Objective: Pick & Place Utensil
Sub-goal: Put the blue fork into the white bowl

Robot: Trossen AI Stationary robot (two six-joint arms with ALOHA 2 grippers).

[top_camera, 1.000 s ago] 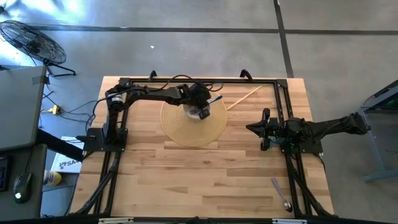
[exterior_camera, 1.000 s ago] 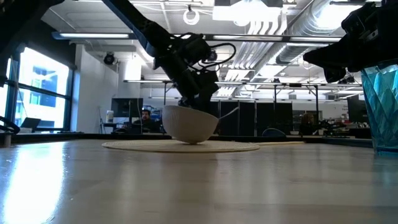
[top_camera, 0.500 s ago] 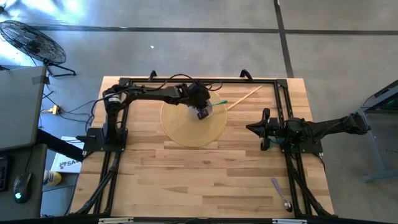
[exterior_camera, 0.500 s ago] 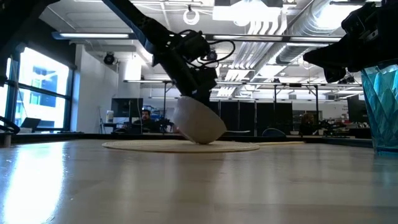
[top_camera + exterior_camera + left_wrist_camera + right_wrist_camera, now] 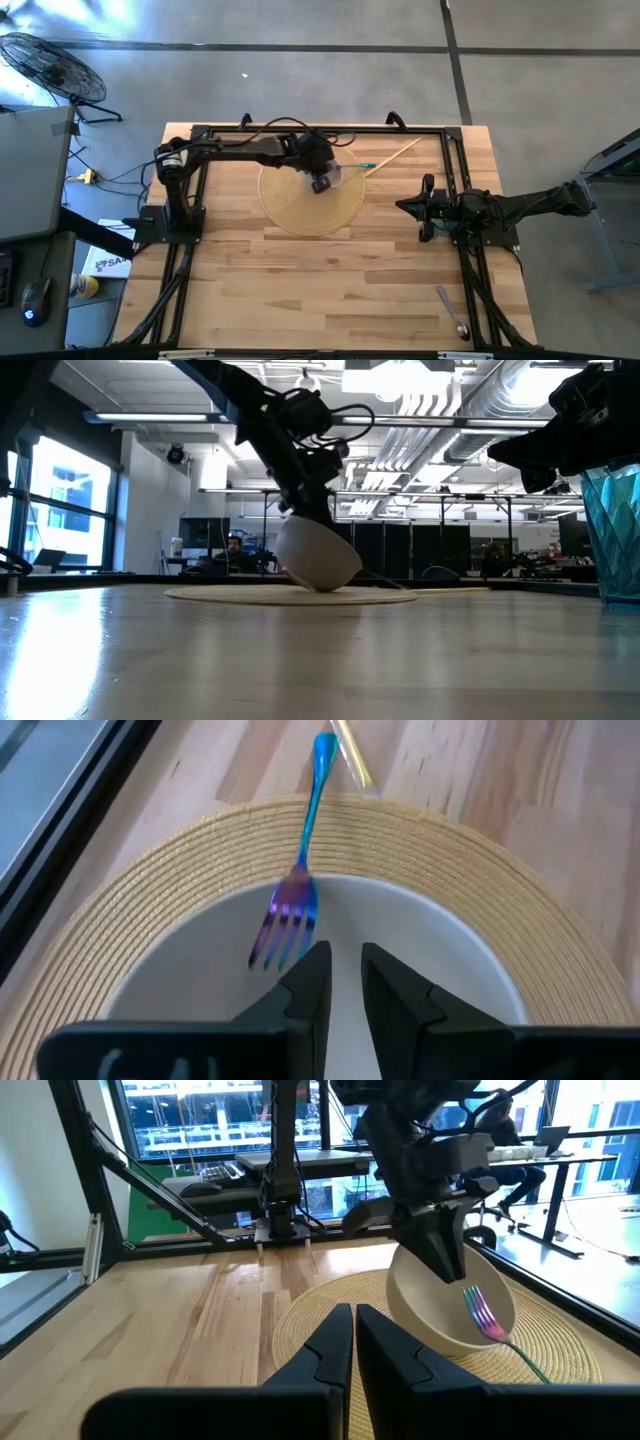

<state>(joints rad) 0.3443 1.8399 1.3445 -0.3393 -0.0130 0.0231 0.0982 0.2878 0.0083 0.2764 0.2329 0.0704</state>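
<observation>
Near edge of the wooden plank surface (image 5: pixel 300 290): a metal spoon (image 5: pixel 452 312) lies flat at the right-hand corner, bowl end toward the edge, alone and well apart from everything else. In the low view a teal faceted translucent container (image 5: pixel 615 530) stands at the right margin; contents cannot be told.

Mid-surface, right side: right pincer (image 5: pixel 404 207) waits over bare wood, its two dark fingers pressed together, nothing between them, pointing toward the mat.

Farther in: round woven straw mat (image 5: pixel 300 215), flat, ribbed in concentric rings. On it, a smooth white ceramic bowl (image 5: pixel 318 556), tipped over on its side so one rim edge is lifted and the opening faces the right arm. Left pincer (image 5: pixel 338 978) reaches past the bowl's raised rim into the bowl, fingers a little apart, gripping nothing.

Fork (image 5: pixel 296 890), iridescent metal, tines purple-blue and handle bright blue: tines lie inside the tipped bowl, handle runs out over the rim and across the mat. It touches neither pincer.

Beyond the mat, toward the far right corner: a thin pale wooden stick (image 5: pixel 395 155) lies slantwise on the wood, one end just beside the fork's handle tip.

Black tubular frame (image 5: pixel 330 129) borders the far edge.
</observation>
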